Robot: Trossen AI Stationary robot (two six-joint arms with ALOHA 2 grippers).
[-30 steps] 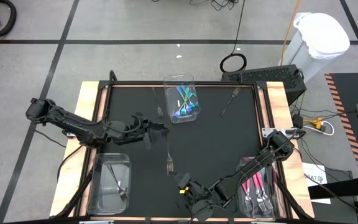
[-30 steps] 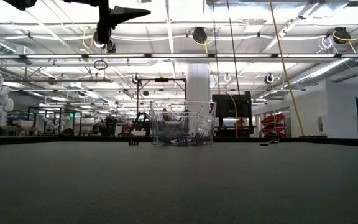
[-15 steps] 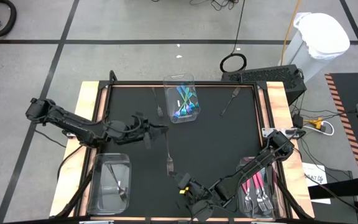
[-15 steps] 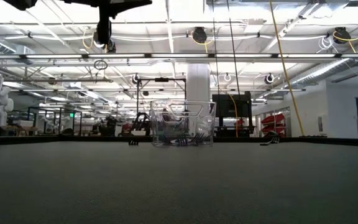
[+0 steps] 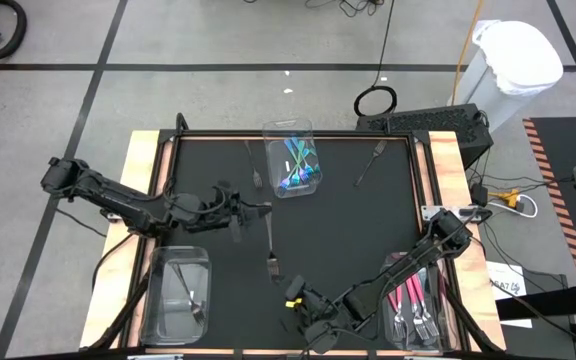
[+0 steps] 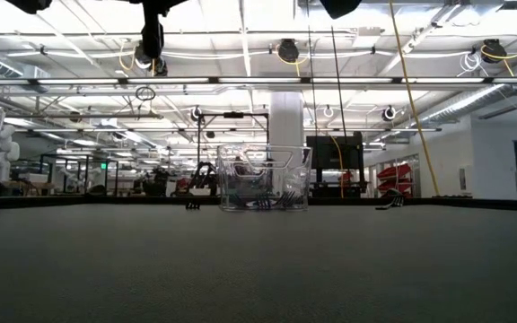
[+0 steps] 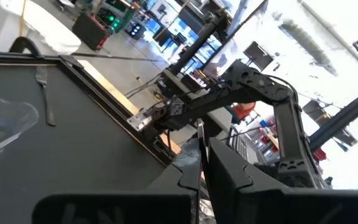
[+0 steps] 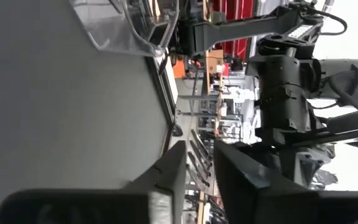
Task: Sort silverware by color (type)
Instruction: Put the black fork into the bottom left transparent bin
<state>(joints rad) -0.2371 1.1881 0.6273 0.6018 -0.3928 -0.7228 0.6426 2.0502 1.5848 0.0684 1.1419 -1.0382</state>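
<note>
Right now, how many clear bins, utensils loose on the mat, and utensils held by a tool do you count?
Clear bins: 3
Loose utensils on the mat: 2
Held utensil, in the left tool: 1
Total: 6

Light: bright, even, from ceiling strips [image 6: 106,81] in low view.
Glare: blown ceiling, right wrist.
Blur: wrist views soft.

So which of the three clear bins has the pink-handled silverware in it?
The bin at the table's near right corner, under the right arm; the far-middle bin holds teal-handled ones.
</note>
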